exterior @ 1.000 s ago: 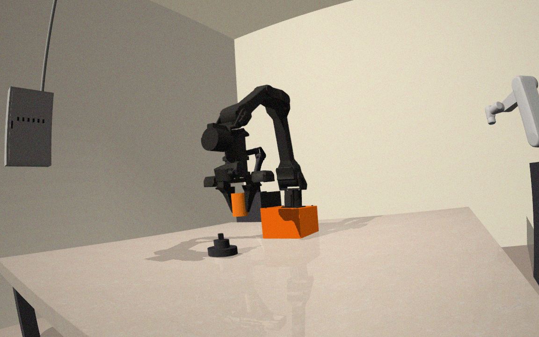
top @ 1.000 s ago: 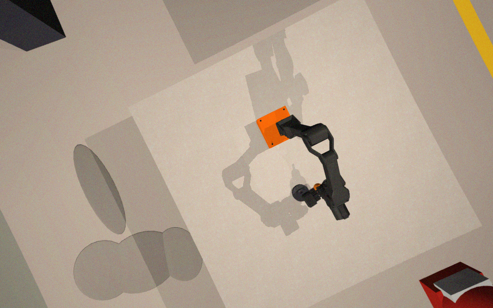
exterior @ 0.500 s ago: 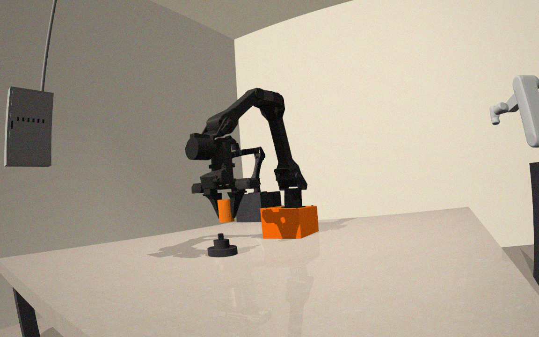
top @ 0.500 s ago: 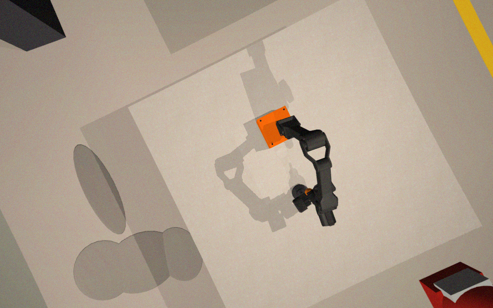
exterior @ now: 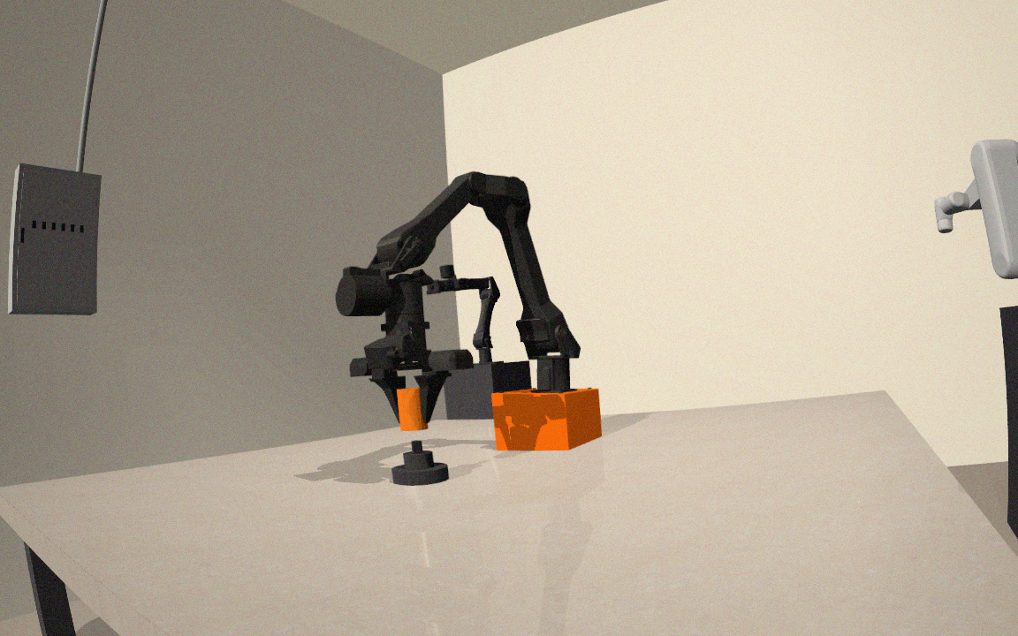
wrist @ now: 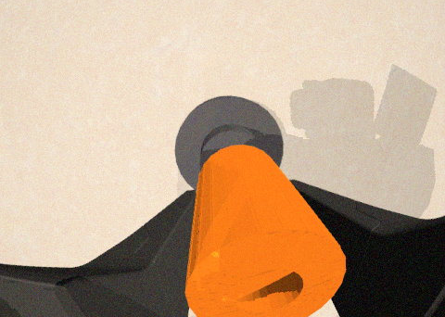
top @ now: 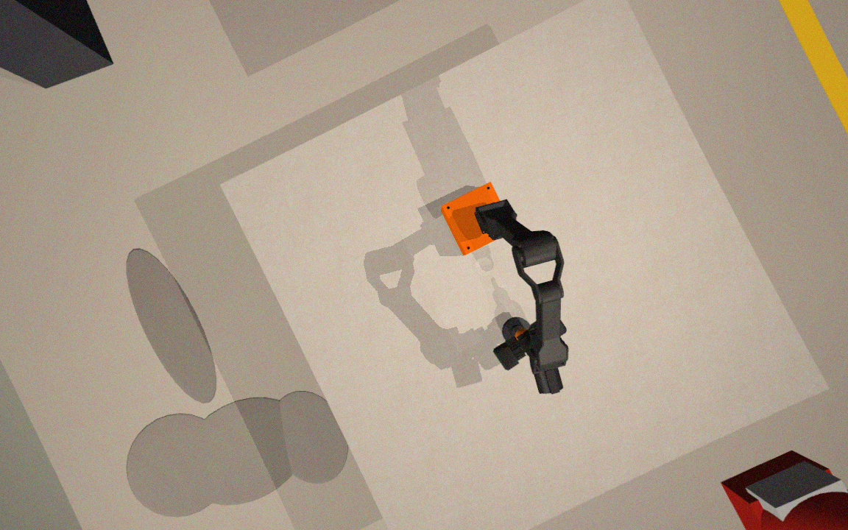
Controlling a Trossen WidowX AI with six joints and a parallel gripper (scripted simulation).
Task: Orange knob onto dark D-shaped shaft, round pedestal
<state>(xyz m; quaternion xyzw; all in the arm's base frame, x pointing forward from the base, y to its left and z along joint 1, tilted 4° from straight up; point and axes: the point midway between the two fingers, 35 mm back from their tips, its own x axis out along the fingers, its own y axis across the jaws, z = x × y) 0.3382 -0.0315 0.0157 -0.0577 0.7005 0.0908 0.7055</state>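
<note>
My gripper (top: 520, 334) (exterior: 412, 409) (wrist: 241, 194) pinches the knob (top: 520, 333) (exterior: 411, 408) (wrist: 260, 206), knob upright above the shaft (exterior: 416, 446), hole (wrist: 283, 289) visible in its near end, shaft outside the knob, pedestal (top: 514, 325) (exterior: 419, 474) (wrist: 190, 136) on the table (top: 677, 263) (exterior: 655, 522) (wrist: 83, 99).

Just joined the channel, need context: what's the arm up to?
The black arm's gripper holds the orange knob upright between its fingers. In the exterior view the knob hangs above the dark shaft on the round pedestal, with a gap between them. It isn't fitted yet; whether the flats line up can't be told from these views.
</note>
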